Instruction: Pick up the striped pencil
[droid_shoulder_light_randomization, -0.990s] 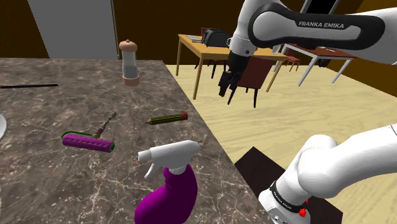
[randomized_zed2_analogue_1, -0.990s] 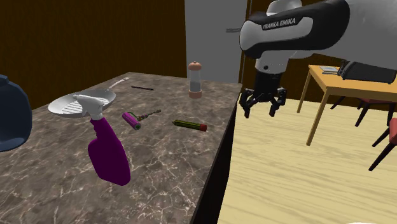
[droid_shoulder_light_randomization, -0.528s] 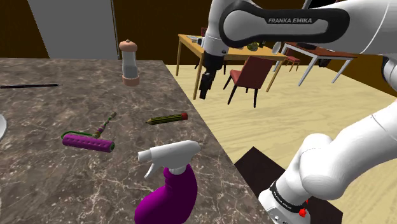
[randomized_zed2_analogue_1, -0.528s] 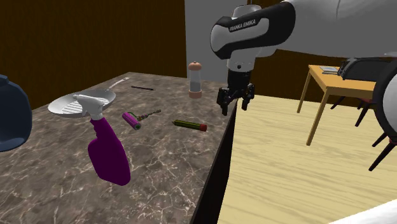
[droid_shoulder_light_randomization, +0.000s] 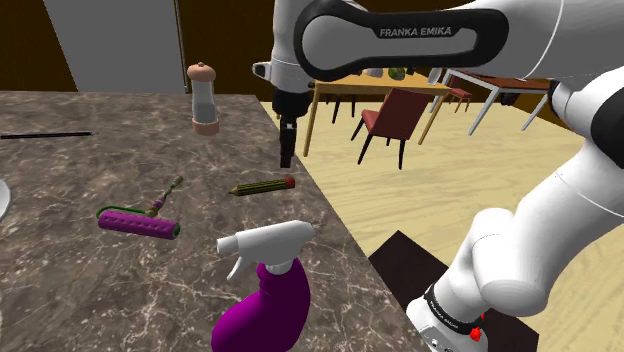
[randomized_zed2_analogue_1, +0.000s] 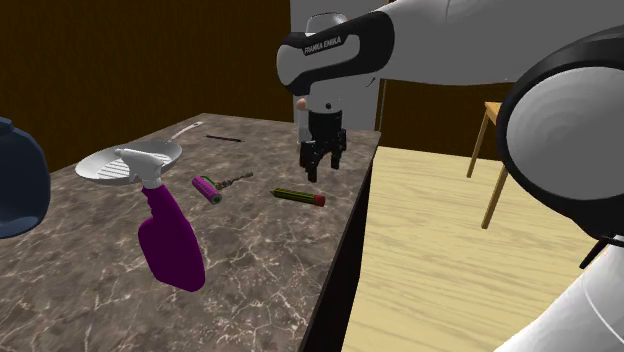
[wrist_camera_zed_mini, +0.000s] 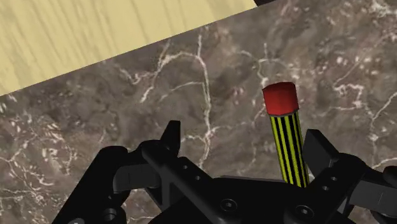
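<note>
We see the gripper (droid_shoulder_light_randomization: 287, 157) above the dark marble counter (droid_shoulder_light_randomization: 60, 285), fingers spread apart and clasping nothing; the striped pencil (droid_shoulder_light_randomization: 262, 186), yellow and black with a red end, lies flat near the counter's edge; in the wrist view it (wrist_camera_zed_mini: 287, 143) runs close by one finger (wrist_camera_zed_mini: 320, 147), seemingly without touching it.

Flat, even simulator light; pale floor (droid_shoulder_light_randomization: 450, 195) bright, brown walls (randomized_zed2_analogue_1: 100, 60) dim, soft shading on the white arm (droid_shoulder_light_randomization: 520, 250)
</note>
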